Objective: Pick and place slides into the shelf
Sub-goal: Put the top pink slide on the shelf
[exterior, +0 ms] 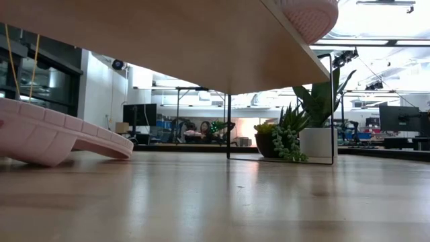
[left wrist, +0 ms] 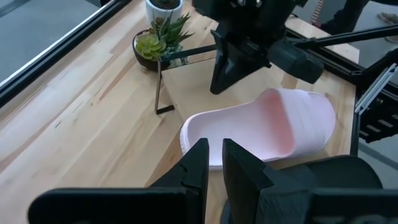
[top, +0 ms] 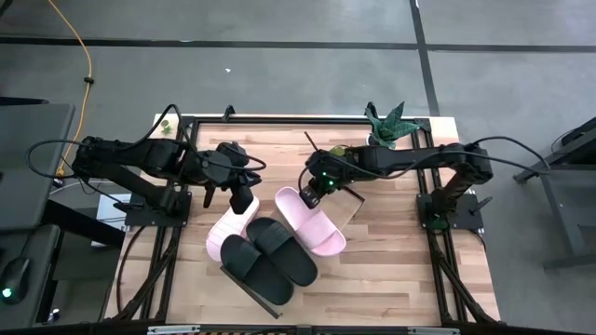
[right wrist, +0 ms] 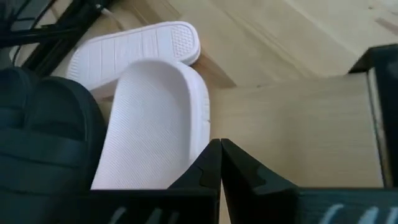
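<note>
Pink slide (top: 226, 230) lying sole up on the table (top: 400, 270) beside the shelf; other pink slide (top: 314, 224) and black pair (top: 270, 257) already up on the board. Left gripper (top: 244, 198) poised over the stray one, jaws all but closed, nothing seen between them. Right gripper (top: 310, 193) parked at the placed pink heel, jaws pressed together, empty. Judged best for this pick: spread wide first, bite the strap rather than the thin sole edge, lift clear of the frame, set down beside its mate without nudging the black pair.
</note>
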